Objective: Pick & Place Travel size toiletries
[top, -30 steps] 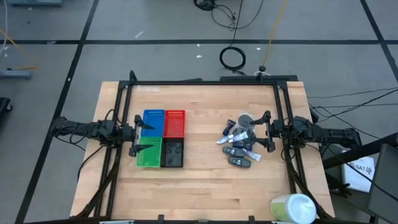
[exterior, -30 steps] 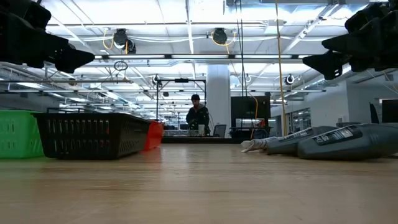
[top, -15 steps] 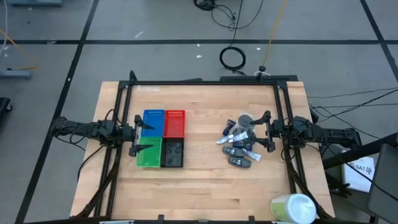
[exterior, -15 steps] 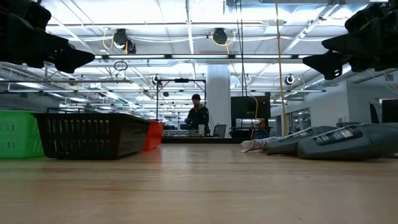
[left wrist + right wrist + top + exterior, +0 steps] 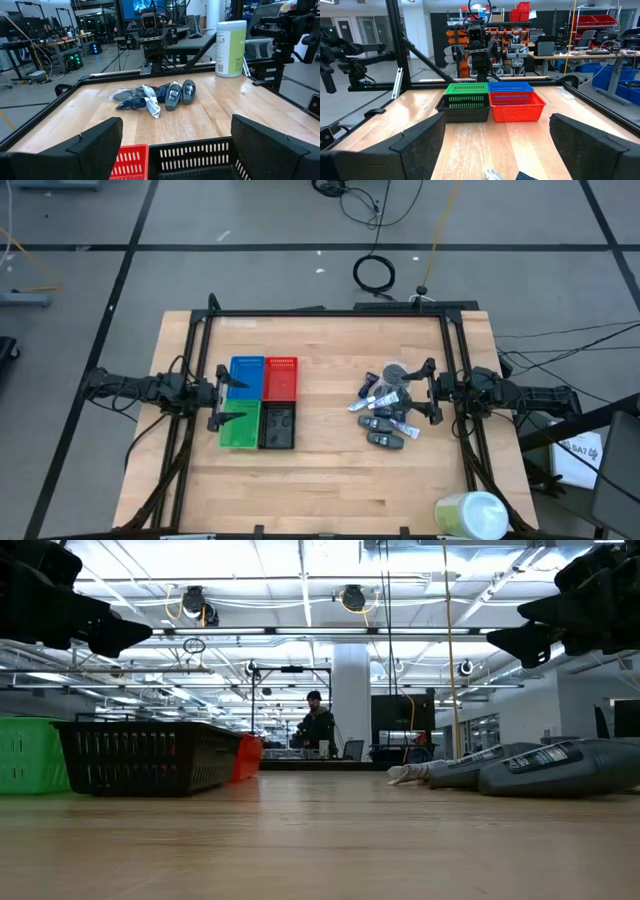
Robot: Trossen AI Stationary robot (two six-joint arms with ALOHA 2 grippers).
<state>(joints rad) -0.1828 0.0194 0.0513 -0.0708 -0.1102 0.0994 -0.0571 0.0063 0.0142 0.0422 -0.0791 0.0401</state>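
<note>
Pale wood worktop (image 5: 330,470) w/ black frame, big workshop hall behind. Four small plastic trays, blue, red, green, black (image 5: 258,402), sit in a square block. Travel size toiletries (image 5: 386,413), dark packs & white tubes, lie heaped well right of trays. Left end effector (image 5: 222,404) by trays, released, empty. Right end effector (image 5: 428,392) by heap, released, empty.

Trays: blue (image 5: 246,377), red (image 5: 281,378), green (image 5: 239,425), black (image 5: 277,426). Toiletries (image 5: 385,414) dark grey/white. Worktop (image 5: 330,480) pale wood.
</note>
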